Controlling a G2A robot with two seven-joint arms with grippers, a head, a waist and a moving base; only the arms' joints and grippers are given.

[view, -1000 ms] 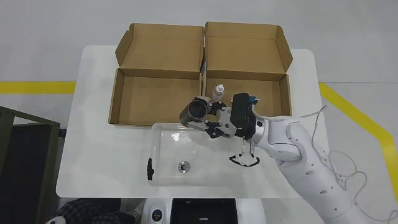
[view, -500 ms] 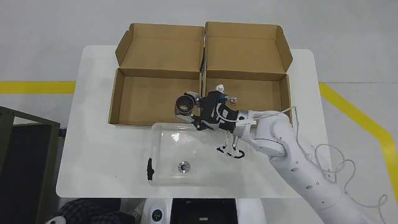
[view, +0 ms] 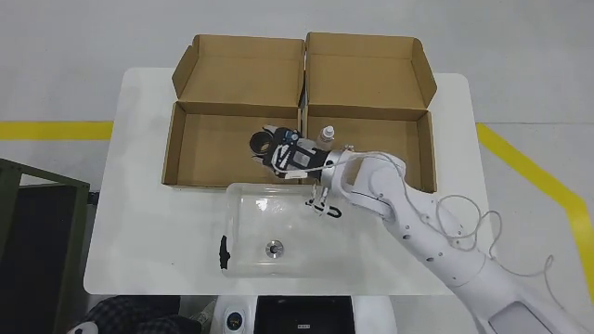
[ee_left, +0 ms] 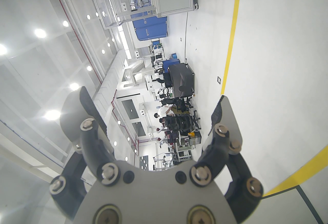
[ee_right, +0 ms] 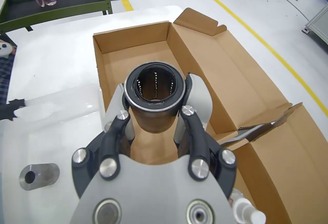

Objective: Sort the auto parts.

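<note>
My right gripper [ee_right: 155, 103] is shut on a black cylindrical linear bearing [ee_right: 154, 97] with ball rows visible inside its bore. In the top view the gripper [view: 271, 148] holds the bearing [view: 264, 145] above the right end of the left cardboard box [view: 200, 148]. A small metal cylinder [view: 274, 250] lies in the clear plastic tray [view: 251, 206] at the table's front, also seen as the metal cylinder [ee_right: 38, 175]. My left gripper [ee_left: 153, 109] points into the room with its fingers spread and nothing between them.
A second cardboard box [view: 413, 144] stands to the right of the first, with a small white bottle [view: 326, 135] at its left end. A black part [view: 224, 253] lies at the tray's left edge. A green shelf [ee_right: 51, 2] stands beyond the table.
The right arm has carried the bearing leftward, from near the boxes' shared wall over the tray's rear edge to above the left box.
</note>
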